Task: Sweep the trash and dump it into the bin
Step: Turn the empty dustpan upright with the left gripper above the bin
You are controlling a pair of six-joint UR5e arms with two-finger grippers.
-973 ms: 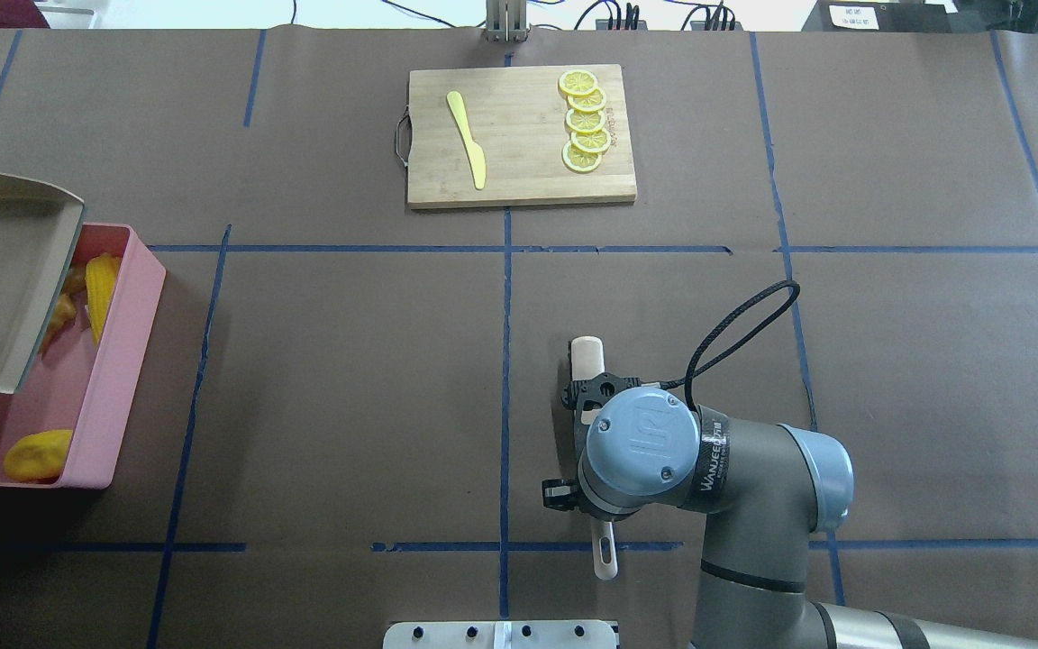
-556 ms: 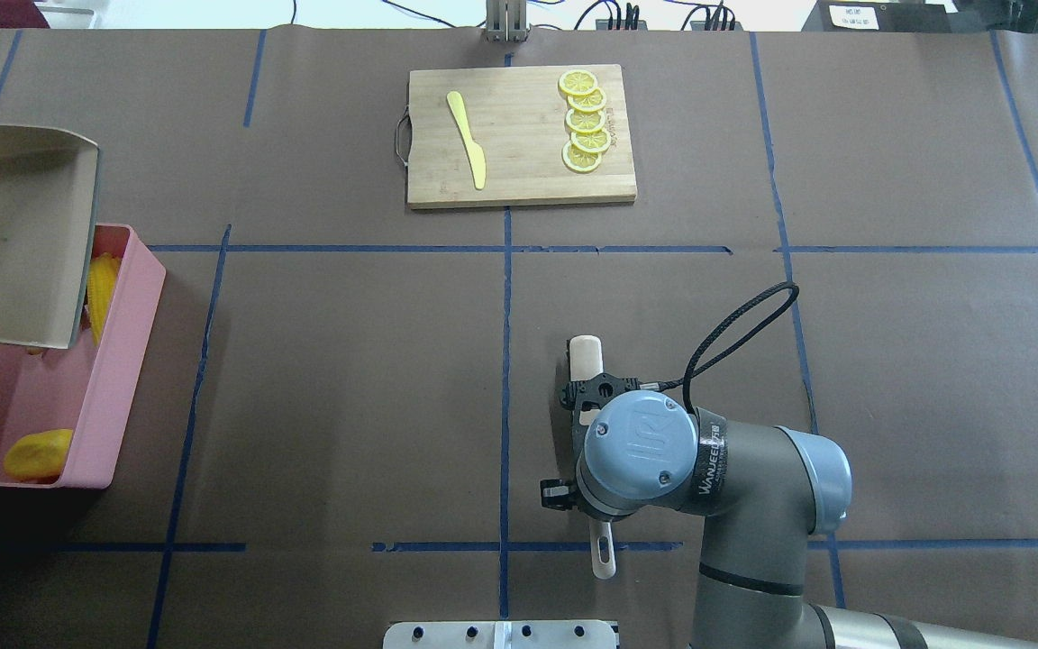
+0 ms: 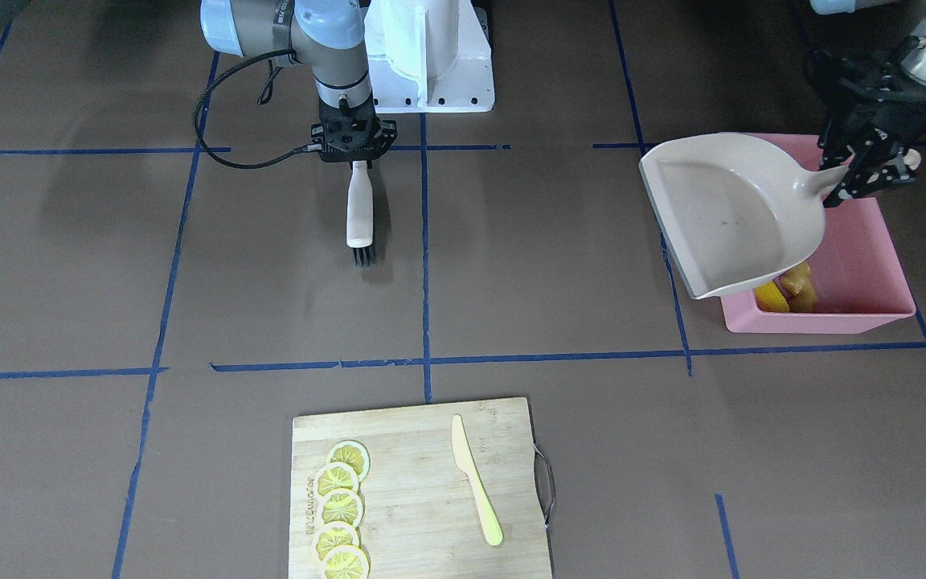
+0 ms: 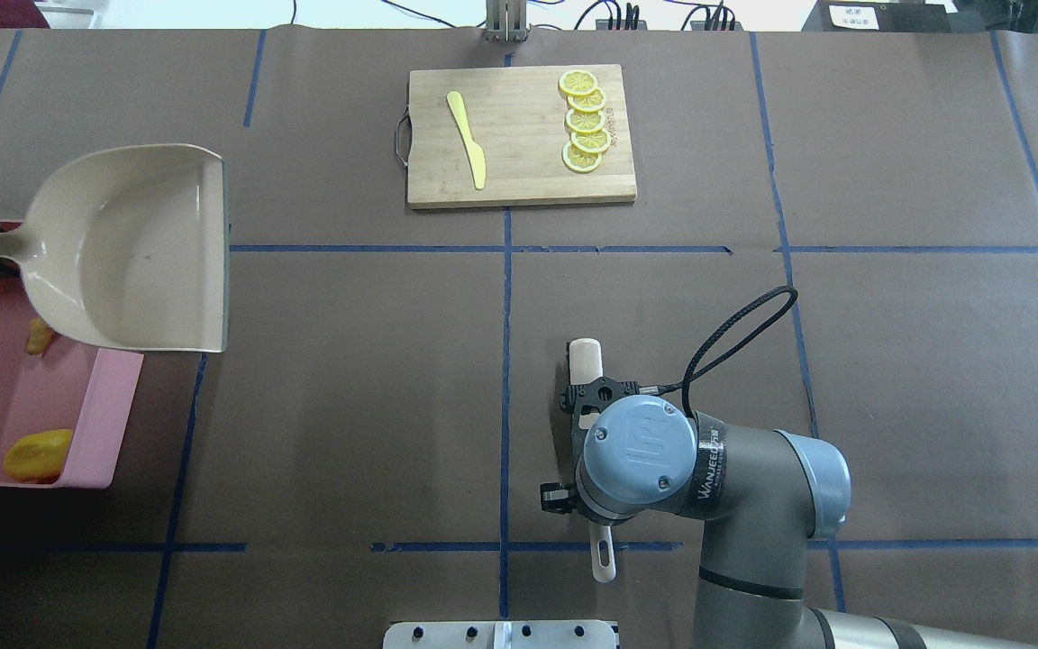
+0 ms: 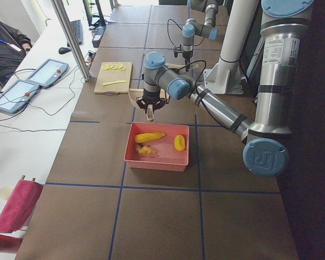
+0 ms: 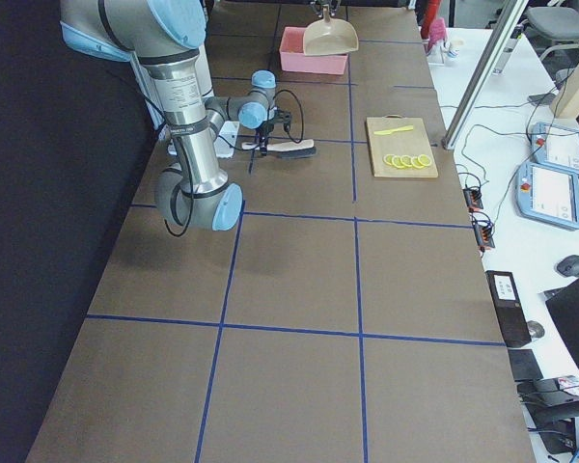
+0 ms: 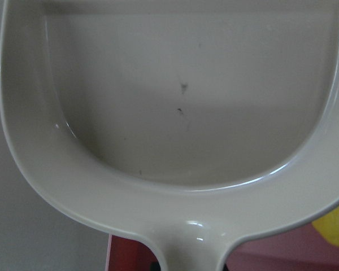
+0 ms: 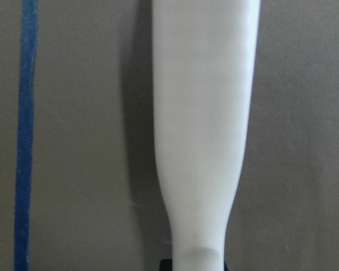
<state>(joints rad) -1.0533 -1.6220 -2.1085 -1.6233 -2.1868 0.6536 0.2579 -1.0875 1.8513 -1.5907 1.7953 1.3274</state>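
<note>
front-facing, my left gripper [image 3: 855, 175]: upper right of frame, clamped on the handle of the beige dustpan [image 3: 732, 213]. The dustpan's up in the air, its mouth sticking out past the bin's left side.
front-facing, bin [image 3: 825, 323]: pink tub at right, partly under the dustpan. The corn cob [image 3: 770, 296] and ginger root [image 3: 799, 288] peek out below the dustpan's lip, both inside the tub.
front-facing, my right gripper [image 3: 354, 153]: upper middle, closed on the top end of the white brush [image 3: 359, 213]. The bristle end points down-frame, low over the table [image 3: 551, 265]. Can't tell if it touches.
overhead, yellow lump [image 4: 37, 453]: lower corner of the bin, far left. The ginger root shows just under the dustpan, and the corn cob is hidden by it.
overhead, cutting board [image 4: 521, 171]: top centre, with lemon slices [image 4: 584, 120] and a pale knife [image 4: 467, 140] on it. It's well apart from the action, and none of it is trash.
left side view, bin: best look of the lot. Corn cob, ginger root and yellow lump are all in the tub, with the dustpan held just past its far wall.
right side view: tiny, just the dustpan over the bin at the top.
left wrist cam, dustpan: bare inside, only a few scuffs. A bit of pink and yellow shows bottom right.
right wrist cam, brush: white handle over brown paper, with a blue tape line [image 8: 24, 135] at left. The grip itself is out of shot.
progress: I'd call sweep and dump done, since all three pieces are binned and the dustpan's empty. What's left, I reckon, is parking the dustpan and brush.
</note>
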